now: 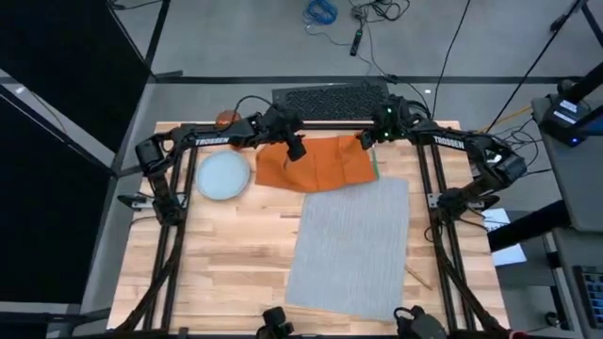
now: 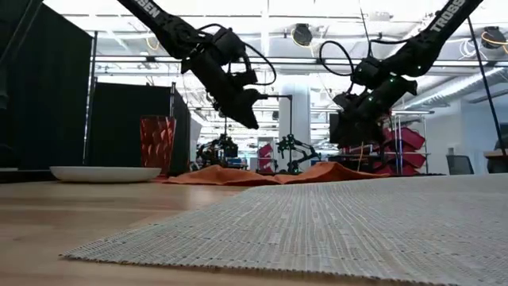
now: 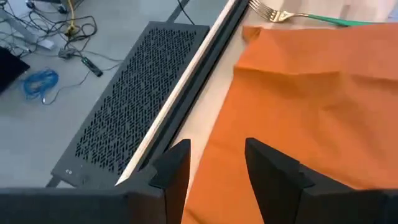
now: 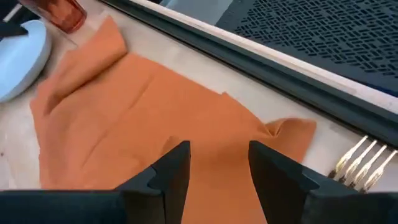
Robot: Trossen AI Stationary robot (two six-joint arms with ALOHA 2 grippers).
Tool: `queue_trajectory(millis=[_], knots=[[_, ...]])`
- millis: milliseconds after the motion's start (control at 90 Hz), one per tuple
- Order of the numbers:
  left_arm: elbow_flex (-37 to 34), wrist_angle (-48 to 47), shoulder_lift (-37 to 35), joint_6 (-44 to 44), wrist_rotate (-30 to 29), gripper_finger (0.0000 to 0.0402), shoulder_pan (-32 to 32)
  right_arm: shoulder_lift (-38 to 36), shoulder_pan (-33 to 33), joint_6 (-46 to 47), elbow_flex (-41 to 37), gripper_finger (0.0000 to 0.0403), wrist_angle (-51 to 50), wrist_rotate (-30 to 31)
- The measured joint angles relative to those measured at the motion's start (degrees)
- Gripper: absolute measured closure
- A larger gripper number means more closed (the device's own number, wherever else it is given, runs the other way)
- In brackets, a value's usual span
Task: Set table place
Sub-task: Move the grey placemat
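Note:
The grey placemat [image 1: 353,245] lies flat on the table [image 1: 226,264], right of its middle. An orange napkin [image 1: 316,165] lies spread and creased at the far edge, its near edge touching the placemat. Left of it a pale-blue plate [image 1: 223,175] rests on the wood, and an orange tumbler [image 1: 226,118] stands behind the plate. A gold fork with a green handle [image 4: 360,165] lies by the napkin's right end. My left gripper [image 3: 214,171] hangs open above the napkin's left part. My right gripper [image 4: 217,168] hangs open above its right part. The low view shows both raised clear.
A black perforated panel [image 1: 330,97] runs along just beyond the table's far edge. A thin gold stick [image 1: 419,276] lies on the wood right of the placemat. Bare wood shows at the near left [image 1: 217,273].

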Motion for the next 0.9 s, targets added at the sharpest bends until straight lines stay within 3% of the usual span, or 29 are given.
queue_trajectory(millis=[189,389,578,678,778,900], knots=[[0.02,-1.2,0.8,-0.02,1.16,0.0262,0.52,0.79,-2.33,0.93,0.02,0.0255,3.99,-0.17],[0.02,-2.12,4.21,-2.9,4.78,0.0262,2.32,6.87,-3.74,2.65,0.02,0.0255,5.74,-3.12],[0.6,-7.8,4.57,0.4,-2.2,0.0262,1.45,11.16,-3.5,3.6,1.68,0.0255,6.82,-4.74],[2.61,-14.45,4.57,1.87,-6.71,0.0262,1.22,12.49,-3.5,3.55,4.8,0.0255,3.67,-4.49],[4.85,-18.81,4.53,1.74,-7.3,0.0262,1.25,13.04,-3.24,2.92,8.88,0.0255,-0.98,-3.78],[6.03,-22.03,4.52,1.51,-7.42,0.0262,0.84,14.44,-2.38,-0.18,16.55,0.0255,-14.06,2.36]])
